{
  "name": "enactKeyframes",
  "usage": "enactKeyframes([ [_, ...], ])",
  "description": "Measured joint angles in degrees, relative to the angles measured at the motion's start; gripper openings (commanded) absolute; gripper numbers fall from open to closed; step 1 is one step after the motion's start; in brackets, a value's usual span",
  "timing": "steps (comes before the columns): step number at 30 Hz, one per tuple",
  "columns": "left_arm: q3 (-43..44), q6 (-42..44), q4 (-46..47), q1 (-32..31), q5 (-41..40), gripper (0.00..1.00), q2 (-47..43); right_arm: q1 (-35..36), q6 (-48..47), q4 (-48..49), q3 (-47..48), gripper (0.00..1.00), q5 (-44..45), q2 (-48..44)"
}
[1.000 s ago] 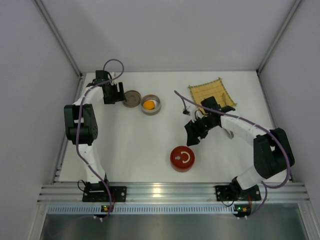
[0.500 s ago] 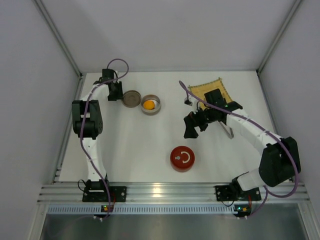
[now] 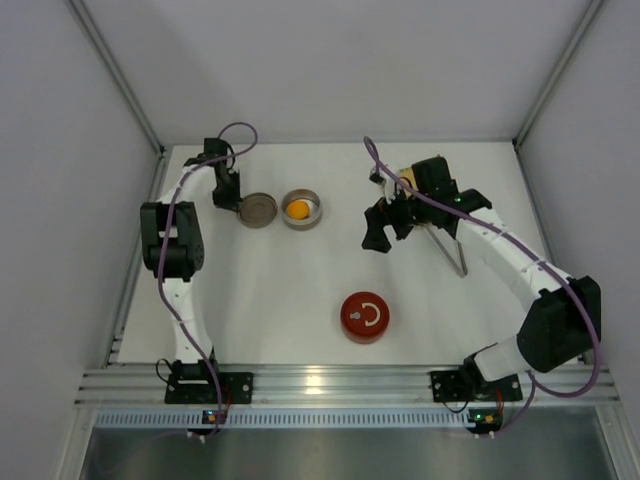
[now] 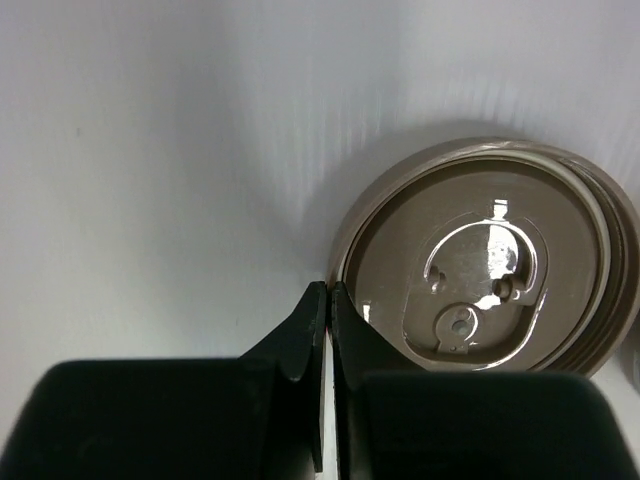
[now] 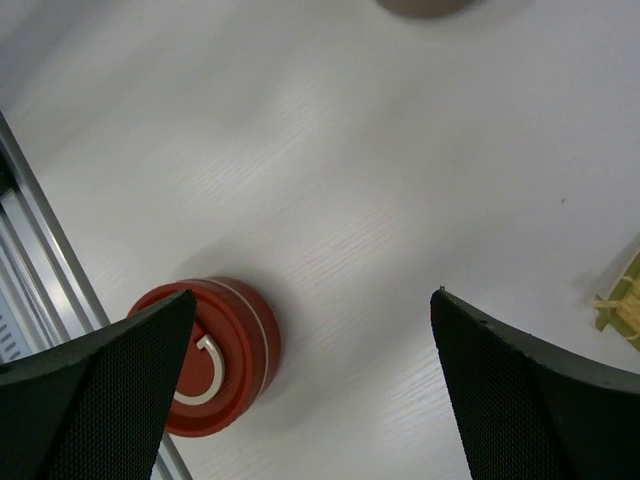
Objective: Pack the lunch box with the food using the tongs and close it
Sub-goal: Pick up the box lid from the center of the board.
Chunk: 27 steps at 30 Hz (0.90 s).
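1. A red round container (image 3: 365,316) lies nearest and bears a white hooked mark. Bare table (image 3: 280,290) lies around it.
2. The slim silvery tongs (image 3: 458,262) lie flat beside the right arm. The right gripper (image 5: 312,300) gapes wide, holding nothing.
3. The orange food piece (image 3: 298,209) sits in a metal bowl (image 3: 313,198).
4. The left gripper (image 4: 327,292) is closed, its tips at the rim of the tan lid (image 4: 480,260).

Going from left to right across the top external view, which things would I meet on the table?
tan lid → metal bowl holding the orange food → red round container → tongs
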Motion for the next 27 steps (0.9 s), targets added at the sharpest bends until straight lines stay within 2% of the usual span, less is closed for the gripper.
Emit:
enactKeyframes([
  [4, 0.00, 0.87, -8.17, 3.43, 6.08, 0.00, -4.15, 0.00, 1.51, 2.95, 1.73, 0.99, 0.00, 1.29],
  [8, 0.90, 3.32, -15.50, 6.95, 13.60, 0.00, -12.44, 0.15, 3.89, 6.23, 1.73, 0.99, -0.85, 2.45],
  [15, 4.79, 9.05, -26.27, 5.84, 30.62, 0.00, -26.71, 0.96, 12.07, 18.69, 0.59, 0.99, -8.17, 5.29],
  [20, 2.45, 10.82, -33.07, 5.62, 47.67, 0.00, -28.92, 3.91, 17.62, 29.75, -1.57, 0.99, -12.79, 5.62],
  [27, -3.69, 11.10, -36.48, 5.62, 63.78, 0.00, -29.33, 10.08, 19.21, 39.74, -1.57, 0.97, -15.47, 5.62],
])
